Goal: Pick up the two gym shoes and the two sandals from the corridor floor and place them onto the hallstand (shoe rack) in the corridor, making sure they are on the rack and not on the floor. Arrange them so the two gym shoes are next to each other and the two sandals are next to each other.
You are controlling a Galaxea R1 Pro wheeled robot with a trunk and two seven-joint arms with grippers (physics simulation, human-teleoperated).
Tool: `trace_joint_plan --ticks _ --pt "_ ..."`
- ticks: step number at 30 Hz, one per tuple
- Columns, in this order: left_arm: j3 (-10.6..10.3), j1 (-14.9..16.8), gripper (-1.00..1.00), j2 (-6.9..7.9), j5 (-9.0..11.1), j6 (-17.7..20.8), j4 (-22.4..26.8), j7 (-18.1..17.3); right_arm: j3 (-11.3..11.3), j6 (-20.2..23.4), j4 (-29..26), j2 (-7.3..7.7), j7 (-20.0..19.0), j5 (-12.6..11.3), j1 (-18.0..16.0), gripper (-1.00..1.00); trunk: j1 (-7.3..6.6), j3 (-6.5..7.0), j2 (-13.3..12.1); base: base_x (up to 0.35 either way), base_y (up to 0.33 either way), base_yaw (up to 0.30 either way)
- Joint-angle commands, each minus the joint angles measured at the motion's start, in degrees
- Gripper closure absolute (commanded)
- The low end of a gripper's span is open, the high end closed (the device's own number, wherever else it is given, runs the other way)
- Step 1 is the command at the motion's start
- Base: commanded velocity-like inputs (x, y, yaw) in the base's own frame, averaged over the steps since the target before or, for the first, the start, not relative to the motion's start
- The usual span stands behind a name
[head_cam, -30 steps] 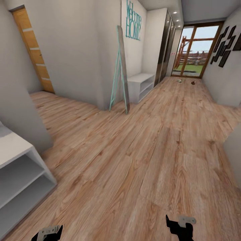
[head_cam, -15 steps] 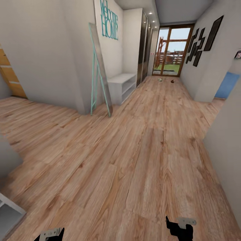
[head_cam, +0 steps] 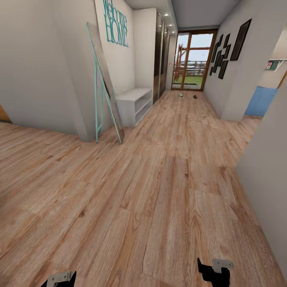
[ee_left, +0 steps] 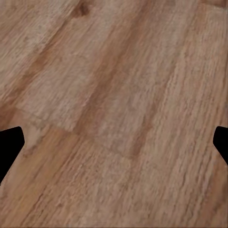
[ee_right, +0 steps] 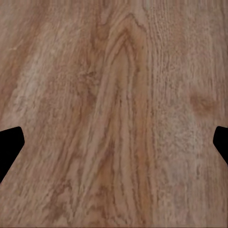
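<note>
Your left gripper (ee_left: 114, 142) is spread wide with nothing between its two dark fingertips (ee_left: 9, 145), which sit at opposite edges of the left wrist view over bare floor (ee_left: 118, 95). Your right gripper (ee_right: 114, 142) is likewise parted and holds nothing, its fingertips (ee_right: 9, 142) far apart above a plank with a strong grain swirl. In the head view both grippers peek up at the near edge, the left (head_cam: 59, 279) low at the near left and the right (head_cam: 214, 273) at the near right, both hanging above the wood floor (head_cam: 159, 191) and touching nothing. Ahead of you the corridor (head_cam: 187, 103) runs away toward a wood-framed glass door (head_cam: 191, 59) at the far end. On the left, a teal-framed mirror (head_cam: 104, 83) leans against the wall corner, with teal lettering (head_cam: 115, 28) on the wall above it. Just beyond the mirror stands the rack (head_cam: 133, 104), a pale bench with open shelves, set against the left wall; its top looks bare. Past it on the same side are glossy wardrobe doors (head_cam: 159, 56). Black-framed pictures (head_cam: 229, 46) hang on the right wall, and a blue panel (head_cam: 261, 101) shows through an opening on the right. Far down the floor, near the glass door, lie two small things side by side and apart: a pale one, seemingly a gym shoe (head_cam: 180, 95), on the left and a brown one, seemingly a sandal (head_cam: 195, 96), on the right; they are too small to make out further.
</note>
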State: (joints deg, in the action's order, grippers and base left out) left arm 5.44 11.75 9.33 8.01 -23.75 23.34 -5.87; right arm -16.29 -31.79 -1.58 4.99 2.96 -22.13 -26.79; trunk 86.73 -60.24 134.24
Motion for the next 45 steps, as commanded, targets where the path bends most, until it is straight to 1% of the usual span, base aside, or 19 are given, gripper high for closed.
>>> trace_joint_plan --ticks 1,7,12,14,17,18,23,35,45 --pt "0.2 0.0 -1.00 -0.01 0.6 -0.1 -0.1 -0.6 -0.5 -0.1 0.0 -0.02 0.3 -0.2 0.0 -1.00 0.02 -0.05 0.0 0.340 0.000 -0.007" --pt "0.2 0.0 -1.00 -0.01 0.6 -0.1 0.0 -0.6 -0.5 0.0 0.0 -0.17 0.3 -0.3 0.0 -1.00 0.02 -0.05 0.0 0.340 0.000 -0.002" --pt "0.2 0.0 -1.00 -0.01 0.6 -0.1 0.0 -0.6 -0.4 0.3 0.1 -1.15 0.2 -0.3 0.5 -1.00 0.02 -0.05 0.0 0.340 0.000 0.000" --pt "0.2 0.0 -1.00 -0.01 0.6 -0.1 -0.1 -0.6 -0.4 0.3 0.1 -1.59 0.3 -0.3 1.4 -1.00 0.02 -0.05 0.0 0.340 0.000 0.000" --pt "0.2 0.0 -1.00 -0.01 0.6 -0.1 -0.1 -0.6 -0.4 0.3 0.1 -1.83 0.3 -0.3 2.5 -1.00 0.02 -0.05 0.0 0.340 0.000 0.000" --pt "0.2 0.0 -1.00 -0.01 0.6 -0.1 -0.1 -0.6 -0.4 0.3 0.1 -1.89 0.3 -0.3 3.5 -1.00 0.02 -0.05 0.0 0.340 0.000 0.000" --pt "0.2 0.0 -1.00 -0.05 0.6 -0.2 -0.1 -0.6 -0.4 0.3 0.1 -1.98 0.4 -0.3 4.4 -1.00 0.02 -0.05 0.0 0.340 0.000 0.000" --pt "0.1 0.0 -1.00 -0.14 0.6 -0.2 -0.1 -0.6 -0.4 0.3 0.1 -2.00 0.4 -0.3 4.5 -1.00 0.02 -0.05 0.0 0.339 -0.005 0.000" --pt "0.1 0.0 -1.00 -0.12 0.5 -0.2 -0.1 -0.6 -0.4 0.3 0.1 -2.00 0.4 -0.3 4.5 -1.00 0.02 -0.05 0.0 0.331 -0.096 0.000"
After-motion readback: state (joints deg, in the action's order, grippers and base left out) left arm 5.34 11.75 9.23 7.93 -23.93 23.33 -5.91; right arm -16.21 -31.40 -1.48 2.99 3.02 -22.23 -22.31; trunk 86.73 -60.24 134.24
